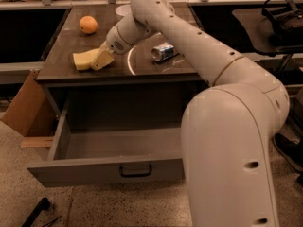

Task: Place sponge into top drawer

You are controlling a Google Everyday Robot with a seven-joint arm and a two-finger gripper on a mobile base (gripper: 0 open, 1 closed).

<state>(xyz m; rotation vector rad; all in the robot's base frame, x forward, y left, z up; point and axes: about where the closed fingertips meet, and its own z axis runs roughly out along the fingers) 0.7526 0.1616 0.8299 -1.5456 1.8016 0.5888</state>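
At the front-left edge of the counter (pixel 142 72) the gripper (pixel 103 59) meets the sponge (pixel 83 59). I cannot tell its grip. A weak hold may drop it before the top drawer (pixel 94 171).

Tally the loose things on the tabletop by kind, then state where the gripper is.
sponge: 1
orange fruit: 1
crushed can: 1
pale item, half hidden, kind unclear: 1
Total: 4
The gripper is at the end of the sponge nearest the crushed can.
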